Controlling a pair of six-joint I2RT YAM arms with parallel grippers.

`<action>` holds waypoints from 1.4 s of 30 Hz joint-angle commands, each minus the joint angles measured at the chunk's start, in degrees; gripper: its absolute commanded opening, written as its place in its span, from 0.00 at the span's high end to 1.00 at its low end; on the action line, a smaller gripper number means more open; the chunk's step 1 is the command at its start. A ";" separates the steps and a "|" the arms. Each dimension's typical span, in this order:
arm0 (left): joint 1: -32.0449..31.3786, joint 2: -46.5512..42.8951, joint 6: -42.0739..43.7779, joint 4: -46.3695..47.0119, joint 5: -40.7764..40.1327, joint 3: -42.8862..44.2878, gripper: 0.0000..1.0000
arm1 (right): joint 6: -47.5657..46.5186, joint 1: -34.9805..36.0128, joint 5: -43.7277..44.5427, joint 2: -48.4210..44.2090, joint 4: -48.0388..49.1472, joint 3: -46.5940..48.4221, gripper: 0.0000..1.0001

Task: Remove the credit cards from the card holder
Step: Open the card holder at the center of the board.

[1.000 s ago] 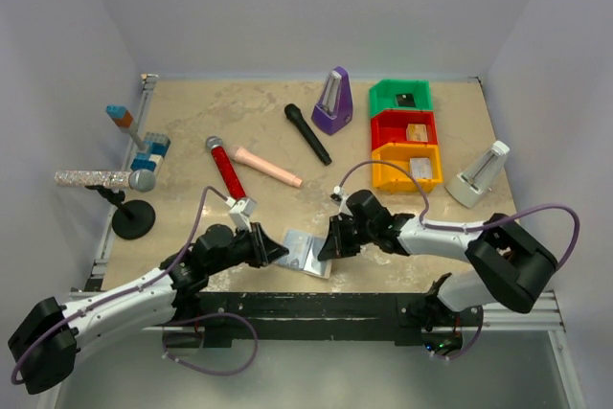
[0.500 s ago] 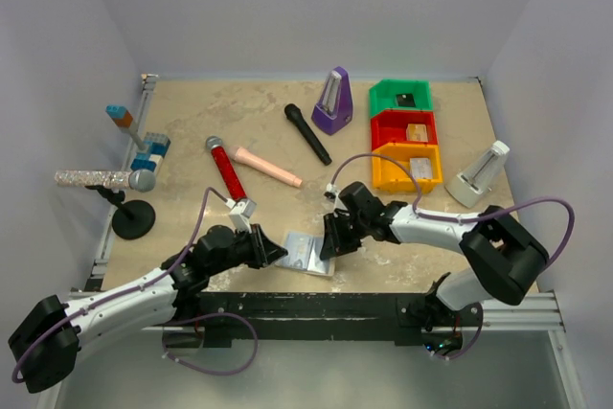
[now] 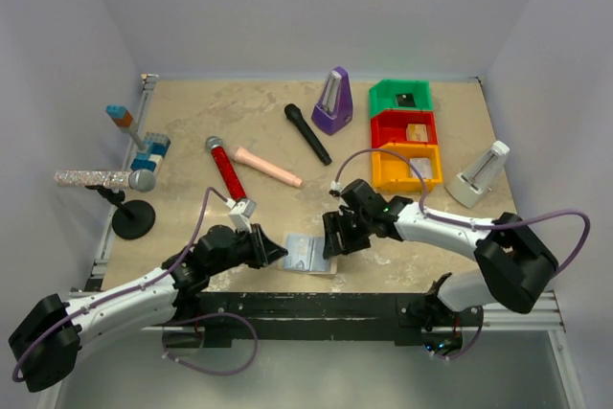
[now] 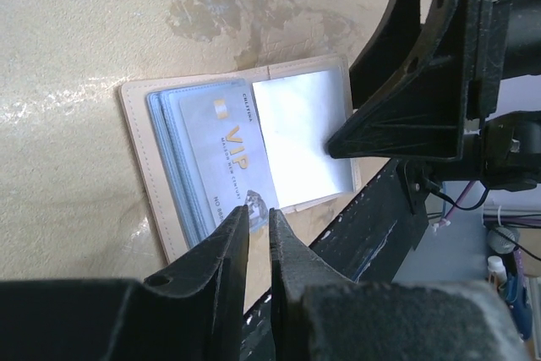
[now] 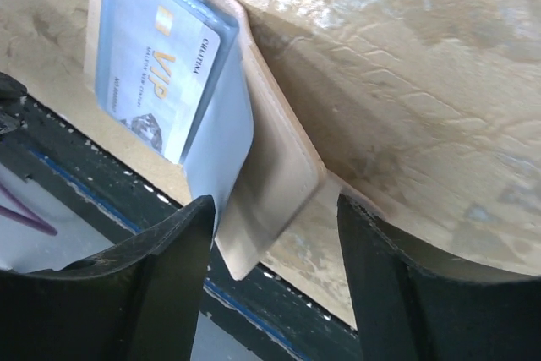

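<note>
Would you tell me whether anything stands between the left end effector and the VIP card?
Nothing visible does. The left end effector sits at the edge of the VIP card in the open card holder; the right end effector straddles the opposite flap, clear of that path.

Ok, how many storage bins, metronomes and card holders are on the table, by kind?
Bins: 3, green, red, orange
Metronomes: 2, purple, white
Card holder: 1
Total: 6
</note>
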 commanded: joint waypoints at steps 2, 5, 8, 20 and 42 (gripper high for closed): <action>-0.21 0.49 -0.25 3.78 -0.75 -0.33 0.80 | -2.62 -0.23 6.44 -4.41 -8.17 3.95 0.34; -0.21 0.49 -0.25 3.95 -0.75 -0.24 0.80 | -3.24 -0.23 8.38 -6.78 -11.51 5.62 0.33; -0.29 0.48 -0.25 3.95 -0.75 -0.07 0.80 | -3.33 -0.23 9.26 -12.40 -12.92 6.15 0.34; -0.21 4.53 -0.43 6.24 -1.02 1.16 0.83 | 4.14 4.07 -6.21 -16.65 8.25 1.58 0.74; -0.21 10.24 0.54 6.59 -3.65 0.02 0.90 | 8.71 5.04 -3.93 3.05 17.84 -4.31 0.80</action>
